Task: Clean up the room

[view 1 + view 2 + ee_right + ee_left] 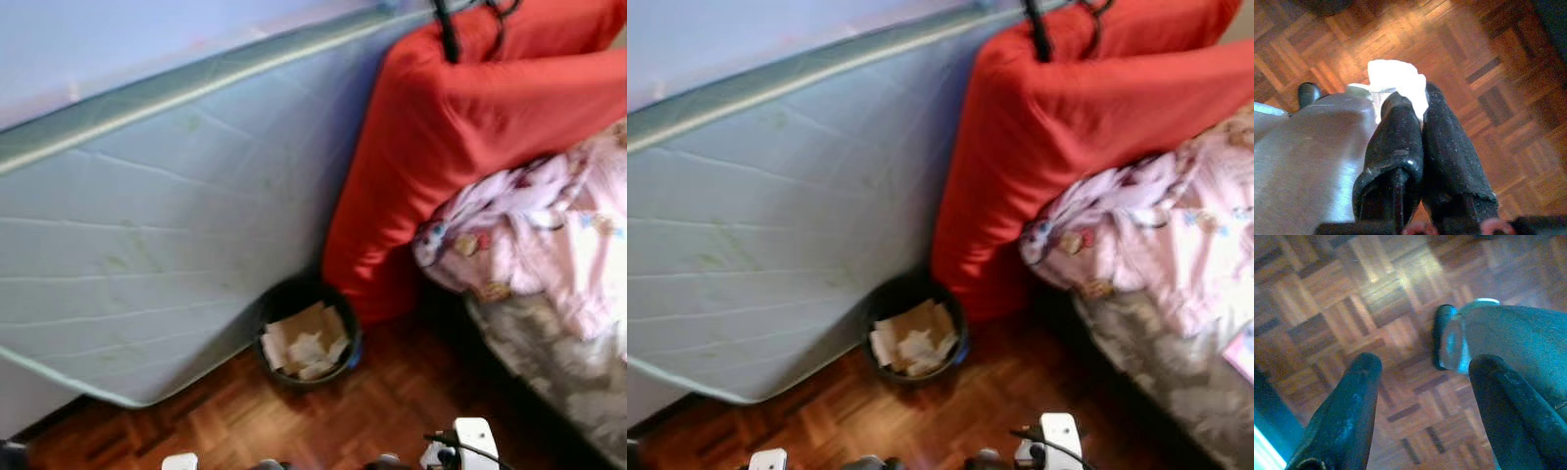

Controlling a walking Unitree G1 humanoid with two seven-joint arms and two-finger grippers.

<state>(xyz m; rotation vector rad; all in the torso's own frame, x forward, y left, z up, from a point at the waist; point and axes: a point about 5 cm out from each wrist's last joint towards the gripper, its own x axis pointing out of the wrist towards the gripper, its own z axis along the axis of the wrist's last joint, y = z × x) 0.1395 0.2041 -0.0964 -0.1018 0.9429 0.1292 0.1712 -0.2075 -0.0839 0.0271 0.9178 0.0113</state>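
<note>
A black waste bin (308, 339) holding crumpled paper and cardboard stands on the parquet floor, against a pale mattress (157, 255) leaning on the wall. In the right wrist view my right gripper (1418, 105) is shut on a crumpled white paper (1396, 81), which sticks out past the fingertips above the floor. My left gripper (1422, 367) hangs open over the parquet with nothing between its fingers; the robot's grey leg and foot (1508, 340) lie beside it.
A red cushion (460, 127) leans beside the bin. A bed with a pink patterned blanket (549, 235) and a grey cover (558, 362) fills the right side. Parquet floor (294, 421) lies between me and the bin.
</note>
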